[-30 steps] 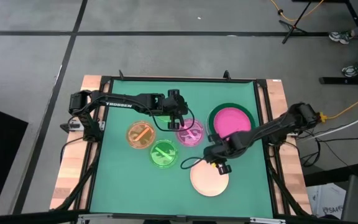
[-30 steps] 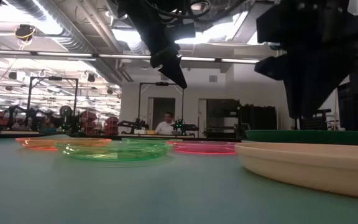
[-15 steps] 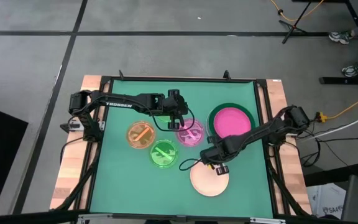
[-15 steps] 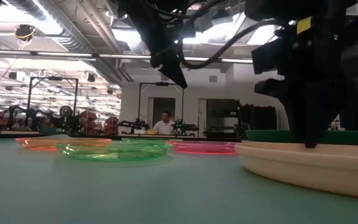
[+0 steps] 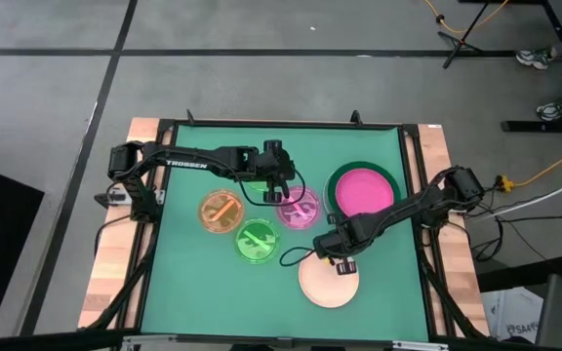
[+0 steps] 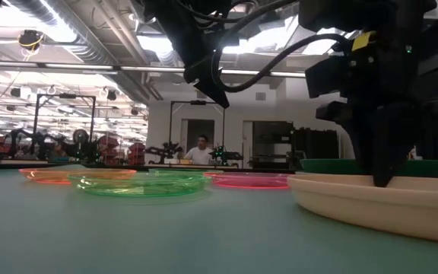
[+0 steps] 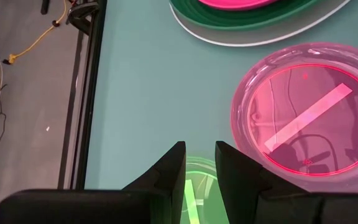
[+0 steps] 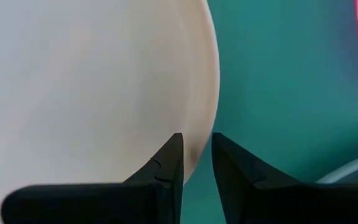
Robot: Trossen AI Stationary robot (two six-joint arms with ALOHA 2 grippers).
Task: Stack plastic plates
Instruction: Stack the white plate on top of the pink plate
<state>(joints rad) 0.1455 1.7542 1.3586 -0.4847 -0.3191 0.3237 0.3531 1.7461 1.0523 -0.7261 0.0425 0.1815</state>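
The cream plate point(image 5: 328, 283) lies on the green mat near the front. My right gripper point(image 5: 338, 256) stands at its far rim, pointing down, part open over the rim. My left gripper point(image 5: 279, 187) is part open and empty, hovering above a lime green plate point(image 7: 194, 186) at the back. Next to it lie the small pink plate point(image 5: 299, 209), the orange plate point(image 5: 221, 211) and a second lime green plate point(image 5: 258, 241), all flat on the mat. The large pink plate point(image 5: 364, 190) rests in the dark green plate point(image 5: 336, 185). My right gripper has the cream plate's far rim point(image 8: 199, 146) between its two fingers, one finger over the plate's inside and one outside. The fingers come from above, pointing down, across the rim. The plate still lies flat on the mat point(image 6: 371, 205).
The stack of large plates fills the mat's right rear, just beyond my right arm; a pale rim point(image 7: 260, 42) shows under the dark green plate. The small plates crowd the middle. Free mat lies at the front left point(image 5: 193, 292). A person point(image 6: 201, 154) stands far off in the room.
My right gripper has gone down and a little toward the table's left, onto the cream plate's far rim, then kept still there. The plate has stayed on the mat.
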